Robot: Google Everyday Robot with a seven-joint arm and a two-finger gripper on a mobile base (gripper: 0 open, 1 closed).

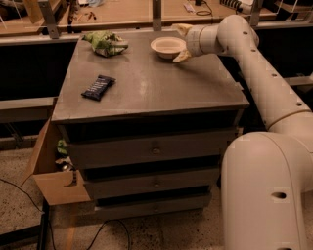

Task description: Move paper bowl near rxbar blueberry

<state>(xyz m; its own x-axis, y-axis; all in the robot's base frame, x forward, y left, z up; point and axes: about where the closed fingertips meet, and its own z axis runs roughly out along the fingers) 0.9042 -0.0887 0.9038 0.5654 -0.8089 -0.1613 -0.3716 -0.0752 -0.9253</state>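
The paper bowl (167, 47) is cream-white and stands upright at the back right of the grey cabinet top (161, 88). The rxbar blueberry (98, 87), a flat dark bar with white lettering, lies at the front left of the top, far from the bowl. My gripper (181, 43) reaches in from the right at the bowl's right side. It is open, with one finger (182, 29) behind the bowl's rim and the other (181, 56) in front of it. The bowl rests on the top.
A green and white wrinkled snack bag (105, 42) lies at the back left of the top. The cabinet has drawers (154, 149) below. An open cardboard box (54, 178) and cables sit on the floor at the left. A wooden table (122, 12) stands behind.
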